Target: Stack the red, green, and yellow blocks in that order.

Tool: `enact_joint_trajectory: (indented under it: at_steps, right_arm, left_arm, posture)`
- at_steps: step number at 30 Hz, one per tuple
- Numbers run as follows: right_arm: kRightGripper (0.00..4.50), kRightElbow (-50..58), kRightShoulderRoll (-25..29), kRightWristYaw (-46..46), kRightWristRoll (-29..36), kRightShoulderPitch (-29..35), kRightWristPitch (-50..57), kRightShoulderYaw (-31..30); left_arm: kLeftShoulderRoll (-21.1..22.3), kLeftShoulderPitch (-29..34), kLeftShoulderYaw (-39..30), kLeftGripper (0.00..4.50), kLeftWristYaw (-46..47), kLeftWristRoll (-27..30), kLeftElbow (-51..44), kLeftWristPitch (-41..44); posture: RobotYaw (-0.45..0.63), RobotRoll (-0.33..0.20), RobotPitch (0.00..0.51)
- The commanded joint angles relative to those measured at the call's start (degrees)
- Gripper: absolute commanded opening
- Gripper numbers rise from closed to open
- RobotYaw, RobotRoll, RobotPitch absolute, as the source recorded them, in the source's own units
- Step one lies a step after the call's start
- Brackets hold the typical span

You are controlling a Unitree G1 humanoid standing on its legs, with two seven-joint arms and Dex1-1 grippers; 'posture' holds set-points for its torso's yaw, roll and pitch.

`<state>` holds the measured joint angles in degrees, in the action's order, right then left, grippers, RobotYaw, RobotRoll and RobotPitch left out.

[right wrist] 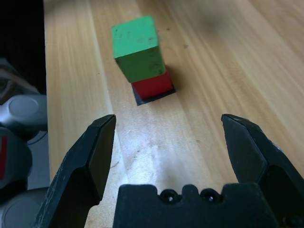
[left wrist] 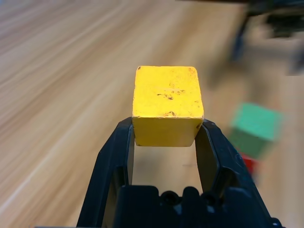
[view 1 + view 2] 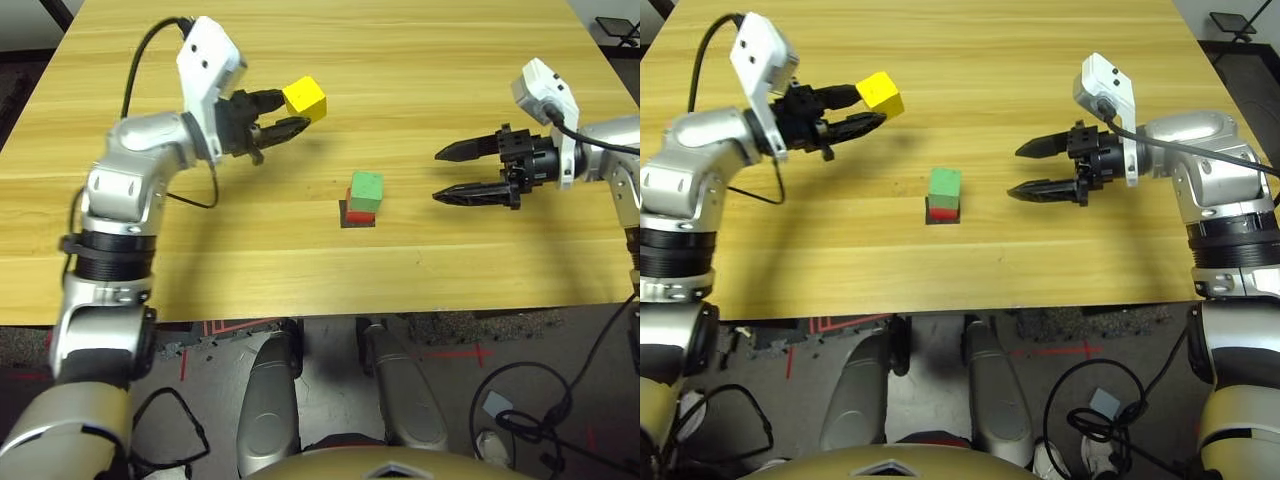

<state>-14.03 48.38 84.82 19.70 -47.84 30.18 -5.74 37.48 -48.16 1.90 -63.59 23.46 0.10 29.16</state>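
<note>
A pale wooden table point(image 3: 420, 270) with streaked yellowish grain spreads across the scene, carrying soft shadows and a faint sheen. Beyond its near edge lies a grey floor point(image 3: 340, 350) marked with strips of red tape point(image 3: 480, 352), with a looping black cable point(image 3: 520, 366) on it. Past the far corners, pale wall point(image 3: 605, 12) shows beside darker floor.

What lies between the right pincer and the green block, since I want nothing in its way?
Only bare wooden tabletop separates the right pincer from the green block, in the left eye view.
</note>
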Motion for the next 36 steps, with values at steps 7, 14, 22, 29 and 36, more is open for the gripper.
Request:
enact_joint_trajectory:
  at_steps: [7, 14, 22, 29, 36]
  right_arm:
    - [4.50, 0.15, -1.22, 3.52, -0.58, 0.32, -3.98, -2.10]
    - [4.50, 1.67, -2.11, 4.43, 0.45, -0.18, -3.98, -1.67]
    - [4.50, 2.54, -1.64, 3.96, 0.83, 0.20, -3.41, -1.22]
    - [4.50, 2.04, -1.57, 3.61, 0.64, -0.13, -3.37, -1.08]
    - [4.50, 1.82, -1.62, 3.29, 0.52, -0.11, -3.42, -1.01]
  left_arm:
    - [-4.00, -0.80, 7.56, 1.93, -4.32, -0.54, 0.83, -0.37]
    - [-7.11, -4.26, 9.95, 1.93, -5.90, -3.91, 7.26, -5.32]
    - [-8.08, -4.27, 10.53, 1.93, -7.97, -5.12, 8.44, -7.59]
    - [-8.37, -3.85, 10.78, 1.93, -9.26, -5.71, 7.95, -7.53]
    - [-8.24, -2.65, 11.31, 1.93, -9.93, -5.67, 6.14, -7.12]
  posture:
    - [-0.06, -0.116, 0.272]
    - [-0.08, -0.117, 0.274]
    - [-0.09, -0.118, 0.277]
    - [-0.10, -0.119, 0.281]
    - [-0.10, -0.120, 0.284]
